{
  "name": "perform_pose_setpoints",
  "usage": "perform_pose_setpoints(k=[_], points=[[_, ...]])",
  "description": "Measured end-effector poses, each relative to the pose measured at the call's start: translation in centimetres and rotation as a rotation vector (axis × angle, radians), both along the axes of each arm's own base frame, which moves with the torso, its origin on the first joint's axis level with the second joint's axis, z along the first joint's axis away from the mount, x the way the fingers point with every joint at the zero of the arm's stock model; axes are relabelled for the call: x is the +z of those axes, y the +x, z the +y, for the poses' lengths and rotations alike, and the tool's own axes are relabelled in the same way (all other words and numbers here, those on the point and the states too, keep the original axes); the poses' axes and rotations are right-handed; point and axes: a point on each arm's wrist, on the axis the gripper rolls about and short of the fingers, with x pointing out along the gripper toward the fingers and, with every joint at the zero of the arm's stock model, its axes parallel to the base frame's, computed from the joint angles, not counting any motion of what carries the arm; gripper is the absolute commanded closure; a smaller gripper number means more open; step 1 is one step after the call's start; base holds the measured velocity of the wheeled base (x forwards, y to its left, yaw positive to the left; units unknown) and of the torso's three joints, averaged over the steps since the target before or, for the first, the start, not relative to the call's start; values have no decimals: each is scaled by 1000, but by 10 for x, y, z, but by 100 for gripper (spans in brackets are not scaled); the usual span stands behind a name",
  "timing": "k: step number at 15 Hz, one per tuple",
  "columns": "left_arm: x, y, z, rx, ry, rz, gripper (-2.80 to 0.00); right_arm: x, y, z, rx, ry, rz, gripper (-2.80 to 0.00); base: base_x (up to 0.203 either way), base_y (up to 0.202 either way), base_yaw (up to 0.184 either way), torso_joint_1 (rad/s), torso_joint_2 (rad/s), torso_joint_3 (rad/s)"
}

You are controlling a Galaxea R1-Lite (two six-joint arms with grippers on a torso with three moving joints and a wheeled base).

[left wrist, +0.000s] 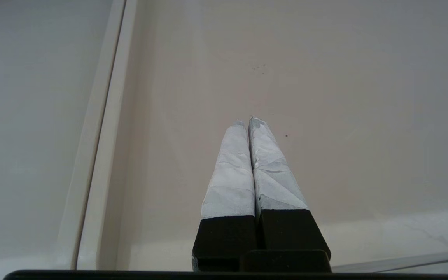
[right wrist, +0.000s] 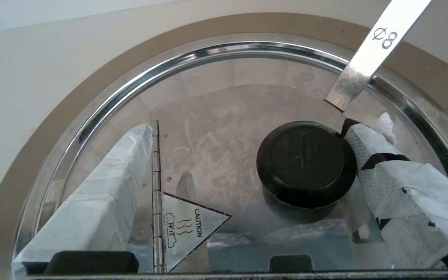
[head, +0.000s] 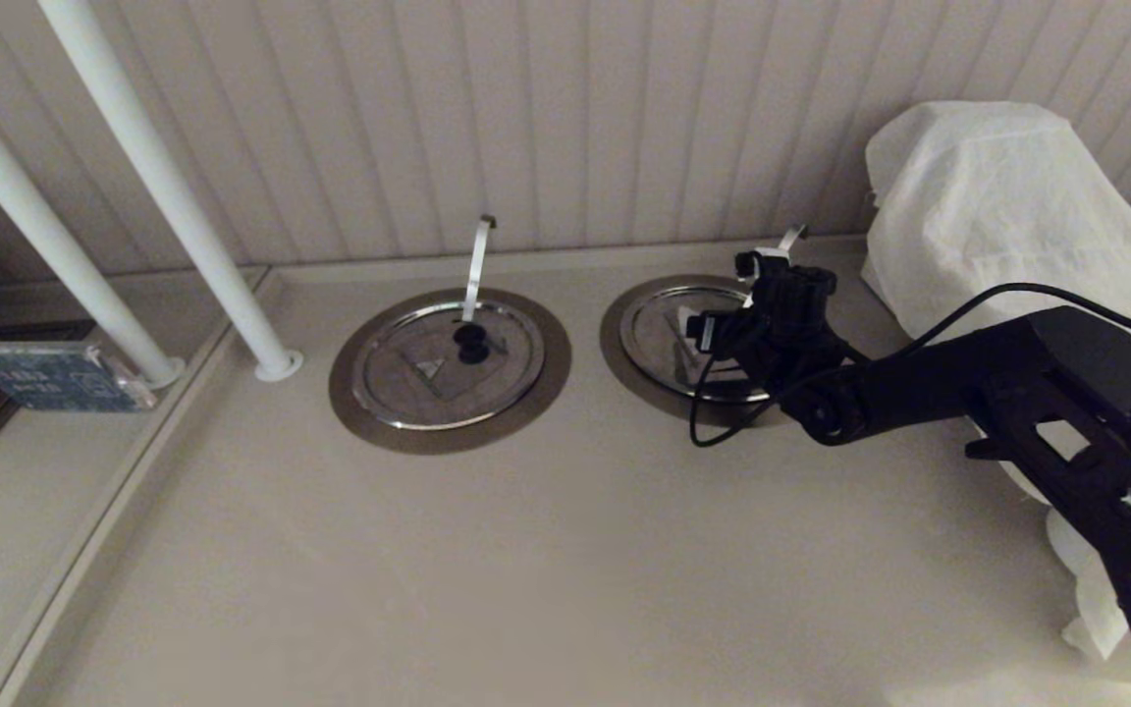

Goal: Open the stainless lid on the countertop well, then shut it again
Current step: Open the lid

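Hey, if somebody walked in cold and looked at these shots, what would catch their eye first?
Probably the right hand, open and poised over the stainless lid at the counter's back right, one taped finger beside its black knob. Next, the twin lid to its left, shut in its bronze ring. The white cloth bundle at far right stands out too.

My right gripper (head: pixel 737 295) blocks most of the stainless lid (head: pixel 659 329) from the head view, knob included. A white cloth (head: pixel 1007 206) hides whatever sits beneath it, running off frame.
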Motion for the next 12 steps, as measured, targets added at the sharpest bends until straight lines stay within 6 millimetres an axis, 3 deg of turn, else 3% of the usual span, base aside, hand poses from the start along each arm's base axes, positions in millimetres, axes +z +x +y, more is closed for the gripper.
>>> perform_pose_setpoints(k=[12], points=[[0,0,0,0,0,0,0,15,-10,13,26,15,-30,-280,0,0,0,0,0,0]])
